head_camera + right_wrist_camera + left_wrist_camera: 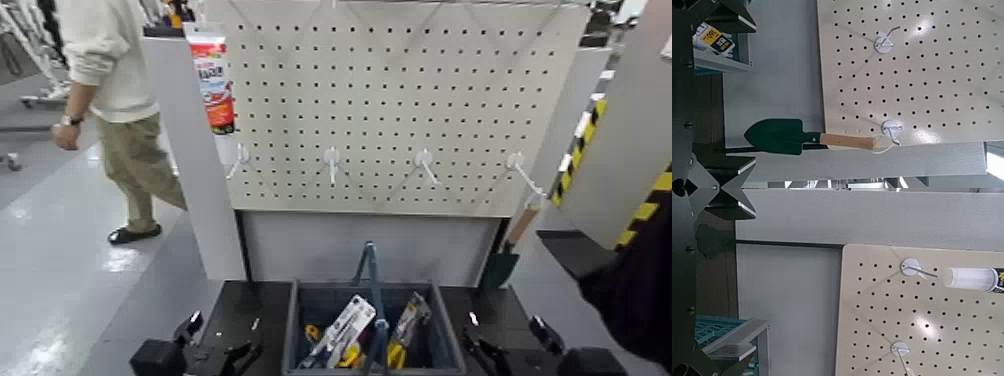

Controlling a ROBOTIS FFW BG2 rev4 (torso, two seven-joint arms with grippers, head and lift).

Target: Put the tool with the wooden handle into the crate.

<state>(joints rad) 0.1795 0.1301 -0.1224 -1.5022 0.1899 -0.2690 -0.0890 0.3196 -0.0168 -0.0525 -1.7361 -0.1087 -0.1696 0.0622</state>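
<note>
The tool with the wooden handle [512,238] hangs from the rightmost pegboard hook [515,160], its tan handle up and its dark green blade pointing down. In the right wrist view the trowel [789,136] hangs from its hook ahead of my open right gripper [707,92], with a clear gap between them. The crate [300,335] sits low in the middle, and its teal handle [372,285] arches across it. My right gripper [515,345] rests beside the crate's right side. On the crate's other side, my left gripper [215,342] stands open and holds nothing.
Packaged yellow-and-black tools [345,330] lie inside the crate. A red-and-white tube [212,75] hangs at the pegboard's [400,100] upper left. A person [115,90] stands on the floor at the far left. A yellow-and-black striped post [640,215] rises at the right.
</note>
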